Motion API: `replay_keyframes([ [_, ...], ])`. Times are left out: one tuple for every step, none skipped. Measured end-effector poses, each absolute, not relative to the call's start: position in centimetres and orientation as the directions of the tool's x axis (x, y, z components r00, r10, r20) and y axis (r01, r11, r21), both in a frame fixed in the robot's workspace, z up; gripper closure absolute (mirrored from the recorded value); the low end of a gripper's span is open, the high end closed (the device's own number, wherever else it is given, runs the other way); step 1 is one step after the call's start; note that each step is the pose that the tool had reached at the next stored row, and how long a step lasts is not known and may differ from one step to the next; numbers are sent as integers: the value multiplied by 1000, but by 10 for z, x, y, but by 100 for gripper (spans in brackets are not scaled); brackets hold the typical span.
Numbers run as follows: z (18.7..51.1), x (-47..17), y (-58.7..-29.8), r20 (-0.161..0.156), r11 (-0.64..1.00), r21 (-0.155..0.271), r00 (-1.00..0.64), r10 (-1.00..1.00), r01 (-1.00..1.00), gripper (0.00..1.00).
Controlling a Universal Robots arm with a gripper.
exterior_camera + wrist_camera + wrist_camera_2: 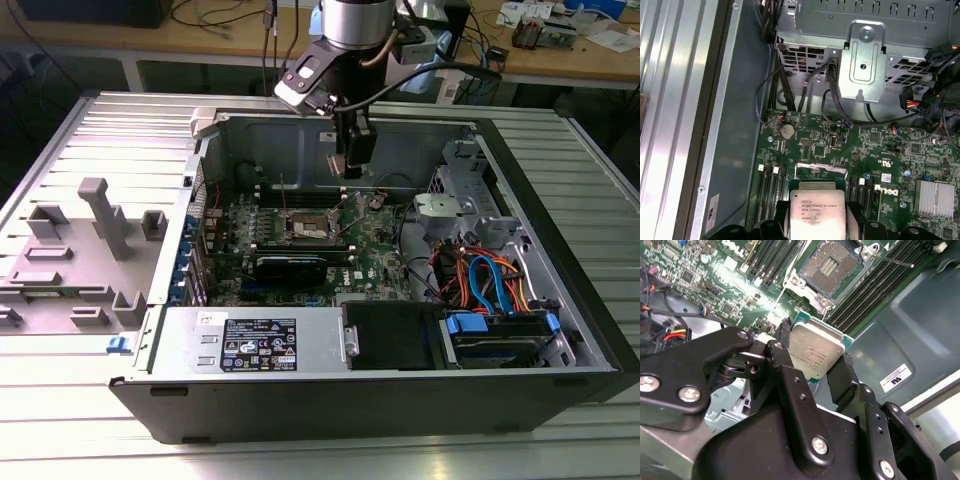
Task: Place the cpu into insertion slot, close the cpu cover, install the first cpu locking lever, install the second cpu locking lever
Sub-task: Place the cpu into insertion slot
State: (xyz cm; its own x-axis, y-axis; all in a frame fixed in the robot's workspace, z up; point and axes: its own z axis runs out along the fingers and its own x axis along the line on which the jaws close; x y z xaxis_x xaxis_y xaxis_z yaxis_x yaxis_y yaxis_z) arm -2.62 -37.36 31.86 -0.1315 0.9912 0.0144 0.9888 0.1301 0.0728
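My gripper (352, 168) hangs inside the open computer case, above and a little to the exterior view's right of the insertion slot (308, 226). It is shut on the cpu (815, 352), a flat square chip with a silver-grey top and green edge, held by two opposite sides between the black fingers (784, 337). The first wrist view shows the cpu (817, 216) over the green motherboard. The insertion slot (832, 265) lies uncovered, its contact field showing. A thin locking lever (890, 260) sticks out beside it. I cannot make out the cpu cover plate itself.
Memory slots (875, 285) flank the socket. A long black card (290, 266) lies in front of it. A power supply (255, 345) and a drive cage with coloured cables (490, 285) fill the case's near side. A grey fixture (100, 220) stands on the table at the exterior view's left.
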Motion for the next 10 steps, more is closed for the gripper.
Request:
replay_keyframes([
  [317, -28, -374, 15, 127, 68, -128, 992, 990, 46],
  [316, -30, -374, 15, 126, 65, -128, 992, 990, 46],
  [316, -32, -374, 15, 126, 65, -127, 992, 990, 46],
  [316, -32, -374, 15, 125, 64, -127, 992, 990, 46],
  [316, -32, -374, 15, 126, 64, -127, 992, 990, 46],
  [316, -32, -374, 15, 126, 64, -127, 992, 990, 46],
  [316, -32, -374, 15, 126, 65, -127, 992, 990, 46],
  [316, -32, -374, 15, 126, 65, -127, 992, 990, 46],
  [316, -32, -374, 15, 125, 65, -127, 992, 990, 46],
  [315, -33, -374, 15, 126, 65, -127, 992, 990, 46],
])
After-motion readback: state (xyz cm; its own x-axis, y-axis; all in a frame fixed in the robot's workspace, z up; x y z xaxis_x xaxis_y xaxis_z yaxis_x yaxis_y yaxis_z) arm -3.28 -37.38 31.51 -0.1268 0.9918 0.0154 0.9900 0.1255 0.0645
